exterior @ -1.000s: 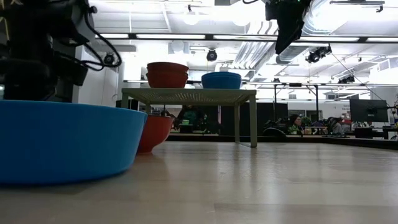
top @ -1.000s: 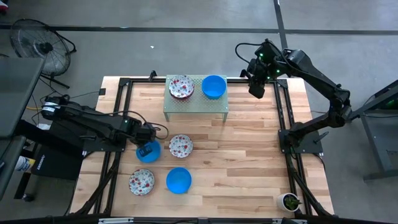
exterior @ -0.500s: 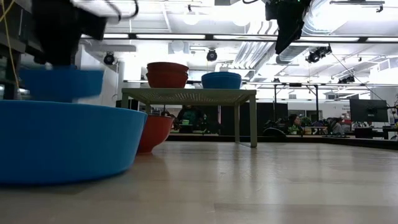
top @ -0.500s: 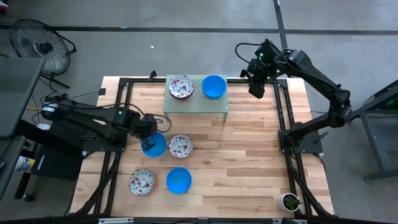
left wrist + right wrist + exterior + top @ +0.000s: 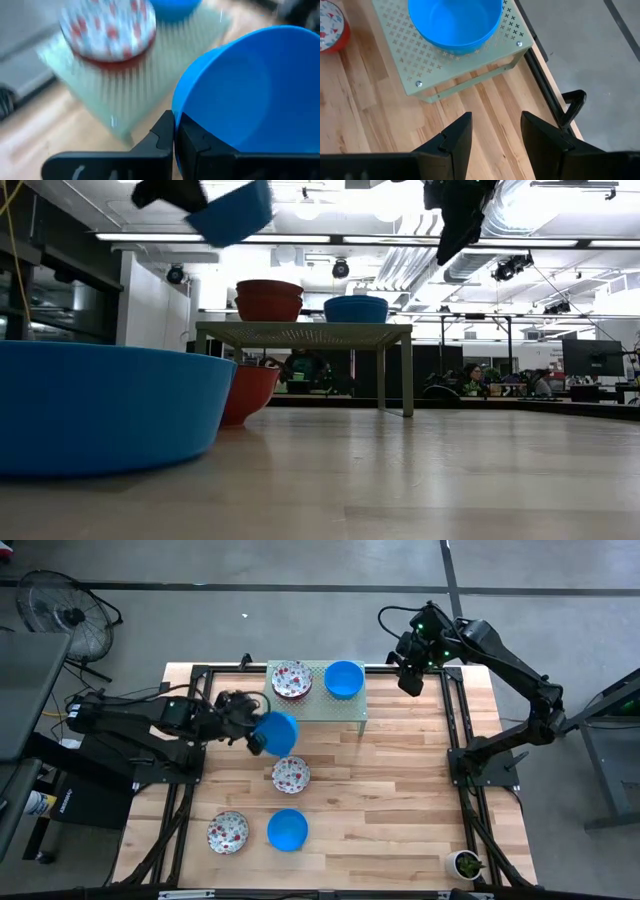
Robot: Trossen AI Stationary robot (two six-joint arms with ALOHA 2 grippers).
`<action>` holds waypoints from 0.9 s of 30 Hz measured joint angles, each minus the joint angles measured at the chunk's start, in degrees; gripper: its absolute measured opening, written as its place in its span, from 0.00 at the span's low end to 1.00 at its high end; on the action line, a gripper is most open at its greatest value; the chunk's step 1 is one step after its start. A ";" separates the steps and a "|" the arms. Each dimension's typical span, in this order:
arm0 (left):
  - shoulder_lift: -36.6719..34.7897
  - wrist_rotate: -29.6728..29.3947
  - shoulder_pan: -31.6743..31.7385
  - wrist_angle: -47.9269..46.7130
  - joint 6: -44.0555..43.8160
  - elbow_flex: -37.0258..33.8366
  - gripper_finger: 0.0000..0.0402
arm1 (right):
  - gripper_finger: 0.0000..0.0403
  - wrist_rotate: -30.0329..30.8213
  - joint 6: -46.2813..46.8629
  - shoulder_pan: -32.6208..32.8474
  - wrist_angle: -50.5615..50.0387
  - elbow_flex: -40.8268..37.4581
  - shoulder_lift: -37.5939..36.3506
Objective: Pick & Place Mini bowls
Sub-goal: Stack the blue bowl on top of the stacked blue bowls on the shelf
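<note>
My left gripper (image 5: 254,736) is shut on a bright blue mini bowl (image 5: 279,732) and holds it in the air just near-left of the pale green rack (image 5: 315,708). The low view shows that bowl (image 5: 232,212) high up and tilted. On the rack stand stacked floral bowls (image 5: 291,679) and a blue bowl (image 5: 344,679). Two floral bowls (image 5: 290,774) (image 5: 228,832) and a blue bowl (image 5: 287,829) rest on the table. My right gripper (image 5: 495,125) hangs open above the table just right of the rack, with nothing in it. My left gripper pinches the blue bowl's rim (image 5: 176,107), one finger outside the wall and one inside the hollow. The fingers slant downward from the table's left side. The bowl is lifted clear of the table and tilted, its opening turned partly sideways.
Black frame rails (image 5: 455,740) run along the table's left and right sides. A small potted plant (image 5: 465,863) sits at the near right corner. A fan (image 5: 65,610) stands on the floor beyond the far left. Bare wood (image 5: 400,800) lies right of the loose bowls.
My left gripper has risen and gone toward the far edge and the rack, tipping up from pointing steeply down. The blue bowl has come up with it off the table, lifted clear and now tilted. My right arm has kept still.
</note>
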 joint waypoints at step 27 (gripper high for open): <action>23.67 29.25 32.56 22.26 24.30 19.70 0.00 | 0.39 3.68 5.62 -0.04 -1.91 0.00 0.00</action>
